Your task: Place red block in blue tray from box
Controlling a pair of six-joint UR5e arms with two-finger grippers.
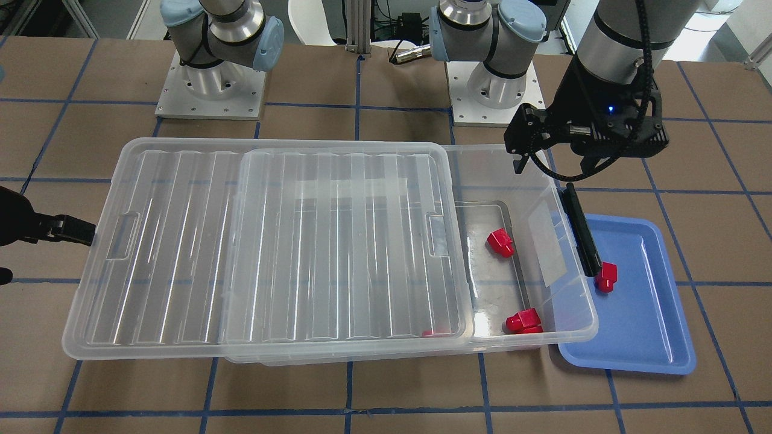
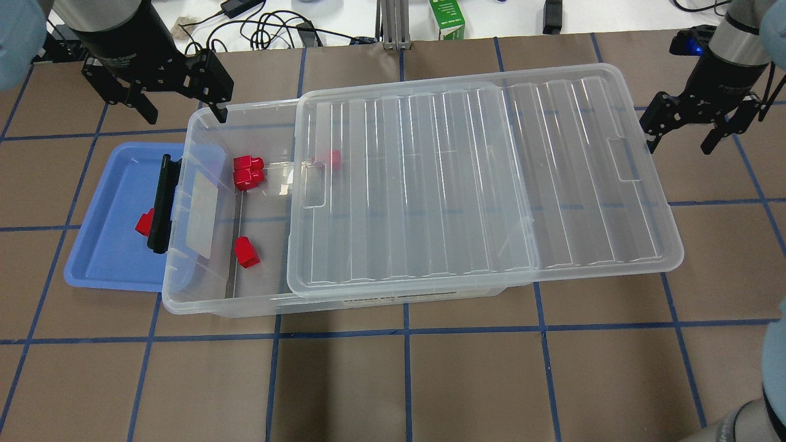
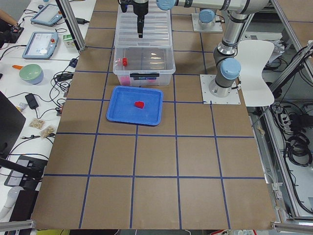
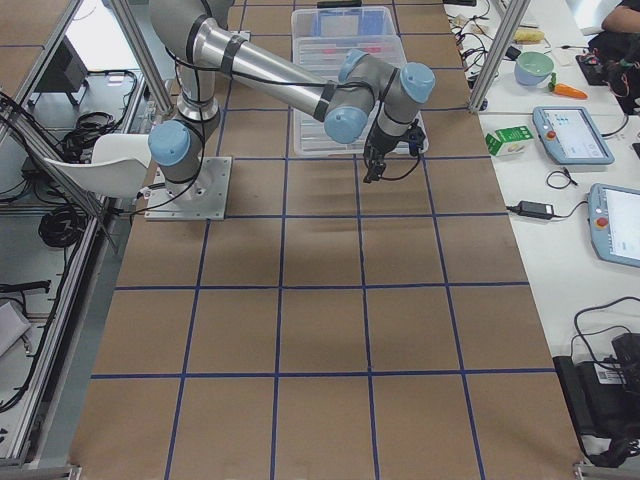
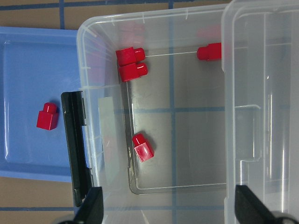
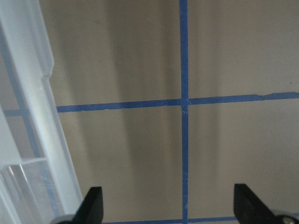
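Since the lid (image 1: 338, 241) is parked off-centre on the box (image 2: 202, 294), pushed toward the right arm's end, only the end nearest the left arm is uncovered. That looks like the whole point: the gap is where blocks can be reached. 1 red block (image 5: 47, 116) is already lying in the blue tray (image 1: 651, 325), which is set just beside the box's open end, presumably so the carry is short.

4 more red blocks are seen inside the box: 2 side by side (image 5: 131, 63) by the box's long wall away from the robot, 1 alone (image 5: 143, 147) on the box floor, and 1 (image 5: 209, 51) just under the lid's edge.

The left gripper (image 2: 183, 112) is held above the box's open end with fingers spread wide and nothing between them, so a drop-off is probably done. The right gripper (image 2: 680, 142) is spread and empty too, parked just off the box's covered end near the lid's handle cut-out. Maybe it's there to shift the lid, but tbh that's a guess.

Everything is set on a brown table (image 2: 405, 380) marked with a blue tape grid. Beyond the box, side benches with tablets (image 3: 44, 44), a green bowl (image 3: 31, 73) and cables can be made out, plus a white chair (image 3: 257, 63).
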